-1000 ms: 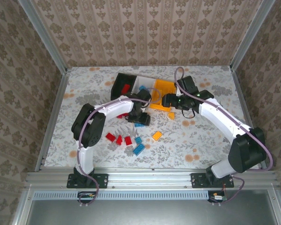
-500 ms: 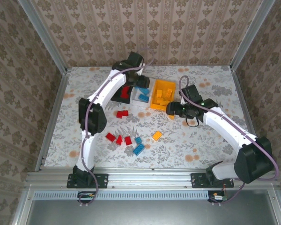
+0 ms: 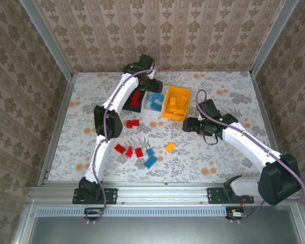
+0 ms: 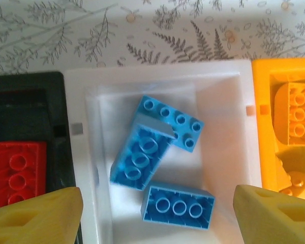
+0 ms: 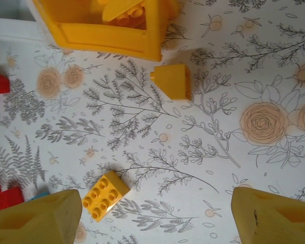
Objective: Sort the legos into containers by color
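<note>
The containers stand in a row at the back: a black bin (image 3: 133, 97), a white bin (image 3: 155, 101) and an orange bin (image 3: 176, 103). My left gripper (image 3: 153, 87) (image 4: 155, 218) hangs open over the white bin (image 4: 152, 71), where three blue legos (image 4: 142, 155) lie, one (image 4: 178, 206) below the gap between the fingers. A red lego (image 4: 19, 173) rests in the black bin (image 4: 30, 84). My right gripper (image 3: 188, 124) (image 5: 155, 218) is open above the table, with a small orange lego (image 5: 105, 194) by its left finger and a sloped orange lego (image 5: 174, 81) farther off.
Loose legos lie mid-table: red ones (image 3: 132, 123) (image 3: 129, 150), blue ones (image 3: 151, 161) and an orange one (image 3: 170, 147). The orange bin's corner (image 5: 107, 28) is at the top of the right wrist view. Metal rails and patterned walls enclose the table.
My left arm swung from mid-table up over the bins and its jaws opened; a blue lego now lies in the white bin. My right gripper drew back from the orange bin.
</note>
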`<state>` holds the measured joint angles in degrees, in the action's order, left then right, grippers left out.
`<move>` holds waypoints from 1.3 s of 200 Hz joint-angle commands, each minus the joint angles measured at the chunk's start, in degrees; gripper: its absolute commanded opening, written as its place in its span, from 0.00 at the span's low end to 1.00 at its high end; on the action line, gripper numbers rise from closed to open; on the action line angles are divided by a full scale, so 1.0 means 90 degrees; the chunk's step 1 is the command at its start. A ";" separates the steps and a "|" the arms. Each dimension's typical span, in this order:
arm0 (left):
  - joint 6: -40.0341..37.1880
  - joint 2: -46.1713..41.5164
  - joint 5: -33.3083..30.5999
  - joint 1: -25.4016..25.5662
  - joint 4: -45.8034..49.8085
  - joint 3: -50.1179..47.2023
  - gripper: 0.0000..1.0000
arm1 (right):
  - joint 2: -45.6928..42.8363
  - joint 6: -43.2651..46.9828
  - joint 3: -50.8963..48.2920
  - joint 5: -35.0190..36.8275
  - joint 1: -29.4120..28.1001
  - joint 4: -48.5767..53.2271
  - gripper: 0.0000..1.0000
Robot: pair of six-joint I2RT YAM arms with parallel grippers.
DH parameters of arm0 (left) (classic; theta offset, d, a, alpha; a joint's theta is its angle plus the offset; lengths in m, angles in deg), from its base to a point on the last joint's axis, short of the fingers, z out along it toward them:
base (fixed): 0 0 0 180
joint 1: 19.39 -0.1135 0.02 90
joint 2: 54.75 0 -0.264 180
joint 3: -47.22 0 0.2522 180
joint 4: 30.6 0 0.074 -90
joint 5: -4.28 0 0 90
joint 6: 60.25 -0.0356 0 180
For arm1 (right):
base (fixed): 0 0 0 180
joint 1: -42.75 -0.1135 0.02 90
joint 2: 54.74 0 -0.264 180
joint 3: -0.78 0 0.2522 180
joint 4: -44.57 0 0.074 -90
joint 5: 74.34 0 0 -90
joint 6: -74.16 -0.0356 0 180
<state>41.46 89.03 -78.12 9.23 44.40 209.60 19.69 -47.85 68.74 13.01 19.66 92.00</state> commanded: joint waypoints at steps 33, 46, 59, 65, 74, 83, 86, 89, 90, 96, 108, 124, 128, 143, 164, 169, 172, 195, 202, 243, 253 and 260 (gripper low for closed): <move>-0.0097 -0.2557 0.0153 -0.0032 -0.0689 -0.2839 0.83 | 0.1396 0.0430 0.0501 0.0341 -0.0028 0.0057 0.76; 0.0046 -0.3313 0.0384 -0.0079 -0.1130 -0.3887 0.83 | 0.1729 0.0595 0.0679 0.0365 -0.0023 -0.0004 0.74; 0.0222 -0.3986 0.0581 -0.0129 -0.1546 -0.4825 0.84 | 0.2019 0.0734 0.0851 0.0404 -0.0027 -0.0047 0.73; 0.0296 -0.4271 0.0635 -0.0154 -0.1686 -0.5210 0.84 | 0.2133 0.0802 0.0922 0.0412 -0.0022 -0.0077 0.73; 0.0397 -0.4656 0.0710 -0.0189 -0.1864 -0.5760 0.84 | 0.2326 0.0906 0.1061 0.0450 -0.0017 -0.0089 0.72; 0.0497 -0.4996 0.0783 -0.0226 -0.2017 -0.6231 0.84 | 0.2531 0.1002 0.1210 0.0520 -0.0008 -0.0070 0.71; 0.0534 -0.5102 0.0807 -0.0236 -0.2061 -0.6384 0.84 | 0.2604 0.1034 0.1269 0.0537 -0.0004 -0.0056 0.71; 0.0560 -0.5204 0.0836 -0.0245 -0.2110 -0.6519 0.84 | 0.2668 0.1054 0.1318 0.0554 0.0006 -0.0046 0.70; 0.0567 -0.5243 0.0846 -0.0243 -0.2128 -0.6574 0.84 | 0.2687 0.1060 0.1340 0.0556 0.0006 -0.0038 0.70; 0.0637 -0.5426 0.0904 -0.0243 -0.2222 -0.6847 0.85 | 0.2830 0.1107 0.1449 0.0568 0.0011 -0.0016 0.69; 0.0839 -0.5783 0.1071 -0.0248 -0.2472 -0.7409 0.85 | 0.3070 0.1144 0.1623 0.0588 0.0033 -0.0039 0.68; 0.1136 -0.6201 0.1314 -0.0237 -0.2847 -0.8173 0.85 | 0.3372 0.1188 0.1870 0.0612 0.0045 -0.0044 0.65; 0.1193 -0.6302 0.1345 -0.0225 -0.2927 -0.8356 0.85 | 0.3456 0.1208 0.1938 0.0608 0.0046 -0.0031 0.64; 0.1340 -0.6639 0.1354 -0.0229 -0.3067 -0.8924 0.85 | 0.3681 0.1242 0.2186 0.0655 0.0052 0.0038 0.61; 0.1479 -0.7017 0.1323 -0.0232 -0.3202 -0.9535 0.86 | 0.3930 0.1276 0.2379 0.0729 0.0055 0.0085 0.57; 0.1526 -0.7075 0.1331 -0.0240 -0.3232 -0.9639 0.85 | 0.3983 0.1272 0.2403 0.0750 0.0054 0.0100 0.56; 0.1549 -0.7110 0.1334 -0.0232 -0.3255 -0.9703 0.86 | 0.4005 0.1271 0.2416 0.0752 0.0050 0.0102 0.55; 0.1696 -0.7313 0.1402 -0.0224 -0.3419 -1.0017 0.86 | 0.4149 0.1225 0.2484 0.0879 0.0063 0.0170 0.44; 0.1698 -0.7347 0.1393 -0.0213 -0.3425 -1.0058 0.86 | 0.4157 0.1215 0.2465 0.0923 0.0066 0.0176 0.41; 0.1607 -0.7315 0.1364 -0.0223 -0.3337 -0.9955 0.86 | 0.3709 0.1075 0.2173 0.1067 0.0057 0.0262 0.34; 0.1608 -0.7297 0.1381 -0.0221 -0.3355 -0.9932 0.86 | 0.3448 0.1024 0.2044 0.1057 0.0055 0.0292 0.34; 0.1601 -0.7290 0.1392 -0.0212 -0.3373 -0.9929 0.86 | 0.3232 0.0965 0.1955 0.1039 0.0056 0.0311 0.34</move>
<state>55.12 23.99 -66.67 7.20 15.09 119.59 54.88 -37.23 88.78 20.33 19.98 91.58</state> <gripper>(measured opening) 0.861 0.351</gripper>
